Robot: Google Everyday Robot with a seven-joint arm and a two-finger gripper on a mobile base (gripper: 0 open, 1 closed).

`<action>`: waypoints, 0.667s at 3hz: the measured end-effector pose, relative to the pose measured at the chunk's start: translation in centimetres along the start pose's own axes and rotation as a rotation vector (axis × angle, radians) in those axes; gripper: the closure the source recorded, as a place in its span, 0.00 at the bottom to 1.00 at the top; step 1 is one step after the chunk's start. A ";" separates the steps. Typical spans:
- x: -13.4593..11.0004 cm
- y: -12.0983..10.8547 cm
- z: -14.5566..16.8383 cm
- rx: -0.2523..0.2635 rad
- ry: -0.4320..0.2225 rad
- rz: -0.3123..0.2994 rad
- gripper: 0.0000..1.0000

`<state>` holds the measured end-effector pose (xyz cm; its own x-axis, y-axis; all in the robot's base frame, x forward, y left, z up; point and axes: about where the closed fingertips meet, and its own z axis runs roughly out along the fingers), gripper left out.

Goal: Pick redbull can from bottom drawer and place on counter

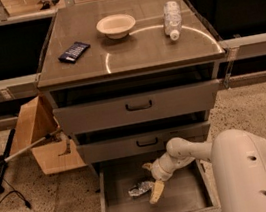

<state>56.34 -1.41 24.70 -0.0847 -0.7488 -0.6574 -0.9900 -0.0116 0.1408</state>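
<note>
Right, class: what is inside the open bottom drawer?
The redbull can lies on the bottom drawer floor, the open hand beside it. The arm hides part of the floor.

Dim warm light, curved glare arcs on counter (139, 51), dark bg, end effector (152, 180) low in shadowed bottom drawer (184, 195).

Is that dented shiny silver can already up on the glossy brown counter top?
No, the silver can lies on the grey floor of the open bottom drawer, beside the gripper inside that drawer.
</note>
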 end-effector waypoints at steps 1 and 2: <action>0.0 0.5 0.4 0.004 0.008 0.001 0.00; 0.7 0.4 1.2 0.045 0.003 0.013 0.00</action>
<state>55.71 -1.14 23.41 -0.0975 -0.7508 -0.6533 -0.9929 0.0279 0.1160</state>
